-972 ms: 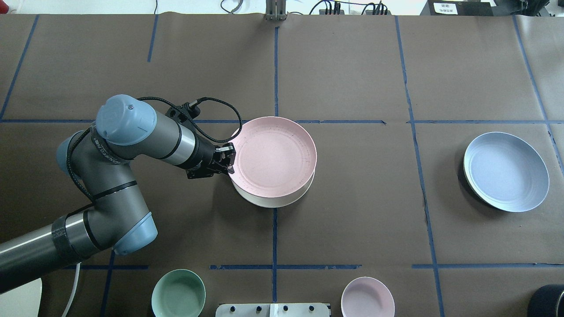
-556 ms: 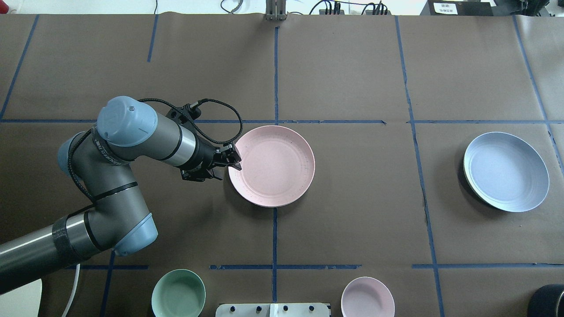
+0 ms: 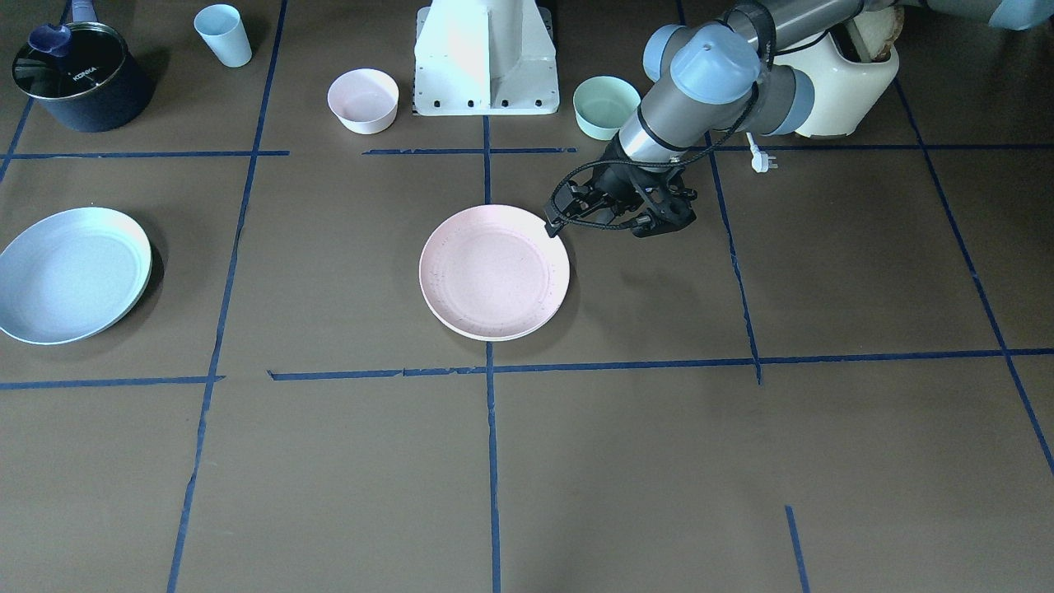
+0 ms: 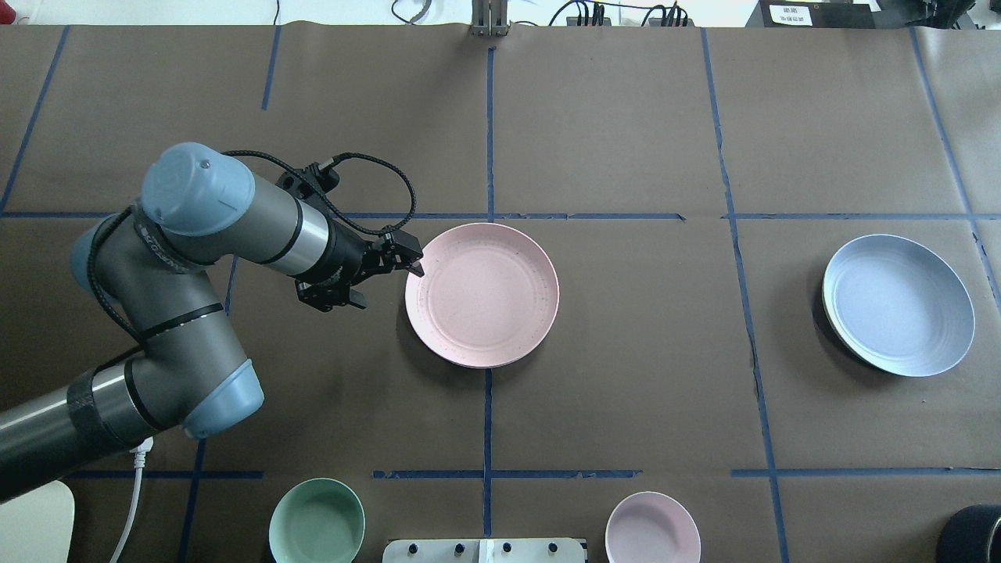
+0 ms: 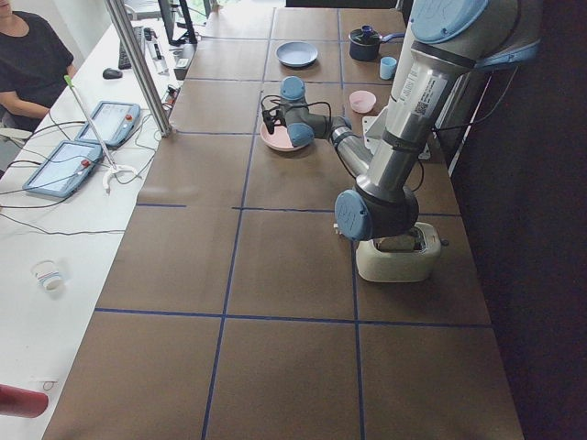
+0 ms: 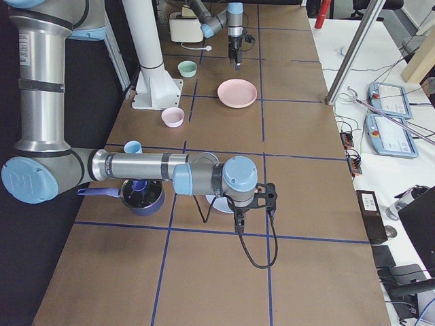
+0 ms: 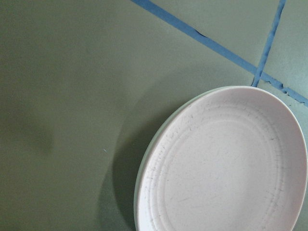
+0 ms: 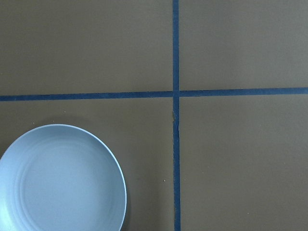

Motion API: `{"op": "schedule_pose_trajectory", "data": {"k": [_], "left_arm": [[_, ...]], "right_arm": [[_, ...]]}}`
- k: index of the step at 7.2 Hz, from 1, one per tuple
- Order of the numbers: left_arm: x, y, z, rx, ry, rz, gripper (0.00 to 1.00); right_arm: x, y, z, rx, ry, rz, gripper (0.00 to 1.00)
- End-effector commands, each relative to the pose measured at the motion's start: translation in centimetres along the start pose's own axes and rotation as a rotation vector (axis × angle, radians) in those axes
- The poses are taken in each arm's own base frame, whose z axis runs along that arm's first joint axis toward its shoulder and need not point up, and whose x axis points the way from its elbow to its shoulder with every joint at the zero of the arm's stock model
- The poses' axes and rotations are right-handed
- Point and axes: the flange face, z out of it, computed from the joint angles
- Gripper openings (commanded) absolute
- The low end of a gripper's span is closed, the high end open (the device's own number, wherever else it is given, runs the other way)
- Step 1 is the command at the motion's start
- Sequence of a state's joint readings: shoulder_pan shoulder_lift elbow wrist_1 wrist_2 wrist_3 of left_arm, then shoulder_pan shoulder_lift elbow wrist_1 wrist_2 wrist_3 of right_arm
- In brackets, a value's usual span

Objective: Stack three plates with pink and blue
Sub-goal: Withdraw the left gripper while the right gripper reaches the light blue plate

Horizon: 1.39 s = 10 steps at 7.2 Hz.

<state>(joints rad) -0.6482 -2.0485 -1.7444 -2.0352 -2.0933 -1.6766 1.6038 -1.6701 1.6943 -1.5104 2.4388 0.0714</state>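
The pale pink plate [image 4: 482, 295] lies flat at the table's middle, also in the front view [image 3: 494, 272]. It sits on the cream plate, of which only a thin rim [image 7: 143, 166] shows under its edge. The light blue plate [image 4: 898, 305] lies alone at the far right, also in the right wrist view [image 8: 62, 178]. My left gripper [image 4: 413, 262] is open and empty, just off the pink plate's left rim, apart from it. My right gripper [image 6: 238, 227] shows only in the exterior right view, hovering beside the blue plate; I cannot tell whether it is open.
A mint-green bowl [image 4: 317, 522] and a small pink bowl [image 4: 653, 528] stand at the near edge by the robot base [image 3: 486, 58]. A dark pot [image 3: 78, 76], a blue cup [image 3: 224, 35] and a cream toaster [image 3: 856, 66] stand along that same side.
The pink plate came down flat onto the cream plate and was let go. My left gripper opened and drew back to the left, away from the rim.
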Motion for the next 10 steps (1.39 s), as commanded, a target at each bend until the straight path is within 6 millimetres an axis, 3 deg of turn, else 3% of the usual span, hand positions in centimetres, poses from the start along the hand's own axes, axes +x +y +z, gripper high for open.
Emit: {"op": "schedule_pose_trajectory", "data": {"k": [1, 3, 5, 6, 9, 10], "left_arm": [[-0.1, -1.4, -6.5, 0.008, -0.066, 0.015, 1.0], [-1.1, -0.2, -11.9, 0.026, -0.161, 0.115, 1.0], [-4.4, -0.1, -16.3, 0.046, -0.218, 0.182, 1.0], [-5.4, -0.3, -17.2, 0.057, -0.221, 0.184, 1.0], [-6.7, 0.1, -18.9, 0.069, -0.217, 0.178, 1.0], [-7.1, -0.6, -19.7, 0.08, -0.228, 0.192, 1.0]], "right_arm": [[-1.7, 1.6, 3.9, 0.067, 0.039, 0.061, 1.0], [-0.9, 3.1, 10.7, 0.072, -0.001, 0.066, 1.0], [-4.9, 3.8, 14.1, 0.087, -0.05, 0.131, 1.0], [-6.1, 4.2, 15.6, 0.069, -0.03, 0.111, 1.0], [-5.5, 5.2, 18.9, 0.013, 0.009, 0.107, 1.0], [-5.6, 5.0, 18.9, 0.014, 0.007, 0.108, 0.88]]}}
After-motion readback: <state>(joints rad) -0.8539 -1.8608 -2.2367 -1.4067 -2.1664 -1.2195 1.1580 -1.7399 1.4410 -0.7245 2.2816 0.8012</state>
